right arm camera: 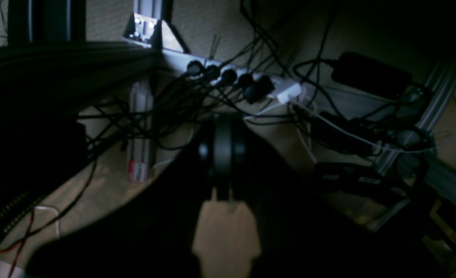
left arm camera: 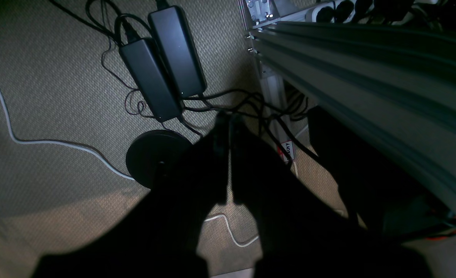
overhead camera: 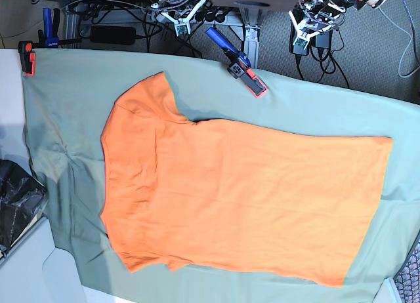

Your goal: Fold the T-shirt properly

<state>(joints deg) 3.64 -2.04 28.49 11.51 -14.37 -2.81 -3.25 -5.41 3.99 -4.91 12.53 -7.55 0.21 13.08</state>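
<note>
Both wrist views are dim and soft, each tool a black silhouette; the base view is bright, evenly lit, sharp.

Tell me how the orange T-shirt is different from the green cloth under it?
The T-shirt is bright orange; the green cloth is a dull sage green. The T-shirt is smaller and lies on top; the green cloth is bigger, covers the table and shows all around it. The T-shirt has sleeves; the green cloth is a plain sheet held by a clamp. Both lie spread out flat.
</note>
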